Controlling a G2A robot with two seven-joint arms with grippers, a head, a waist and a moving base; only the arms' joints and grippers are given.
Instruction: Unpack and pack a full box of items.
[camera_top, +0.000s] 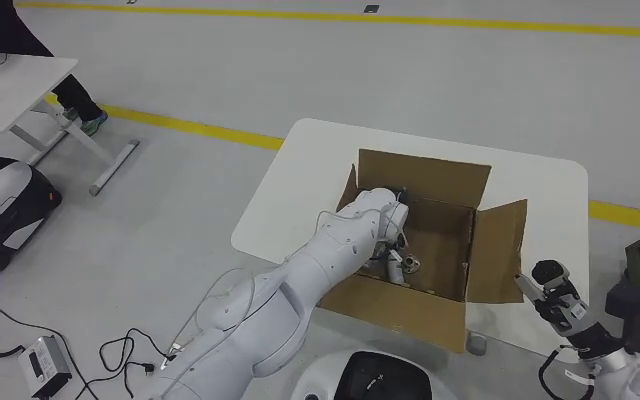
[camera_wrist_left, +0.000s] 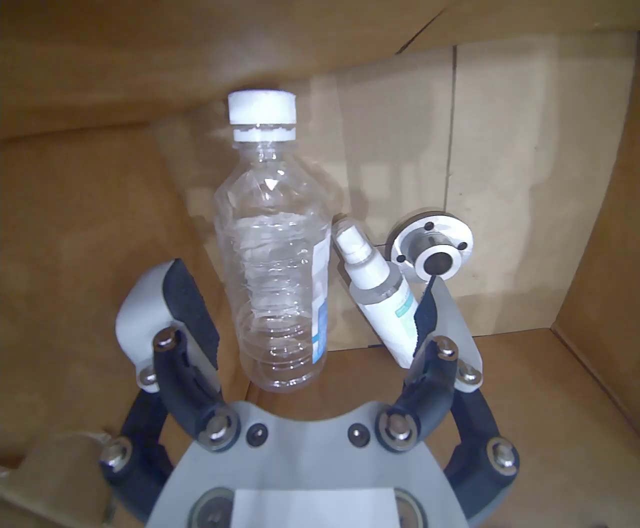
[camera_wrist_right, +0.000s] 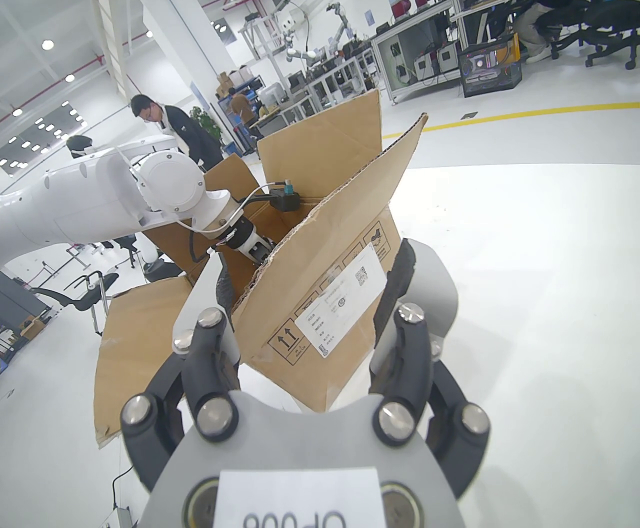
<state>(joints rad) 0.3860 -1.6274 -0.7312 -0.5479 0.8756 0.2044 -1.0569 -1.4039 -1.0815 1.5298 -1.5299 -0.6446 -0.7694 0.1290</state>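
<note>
Your left jaws are gaping wide in the box (camera_top: 425, 176), facing a bottle (camera_wrist_left: 272, 280) and spray (camera_wrist_left: 381, 297); right jaws are hanging open outside.

Top cam sits above the arms, staring down at the white table (camera_top: 300, 180) and into the open cardboard box (camera_top: 425, 172) from fairly far. Left wrist cam is down inside that box, looking past the left pincer (camera_wrist_left: 310, 285) at a clear bottle (camera_wrist_left: 272, 260) between its fingers, super close. Right wrist cam hangs outside, the box's labelled outer wall just ahead of the right pincer (camera_wrist_right: 314, 260). It and the top cam share the box and the left arm (camera_wrist_right: 100, 200).
</note>
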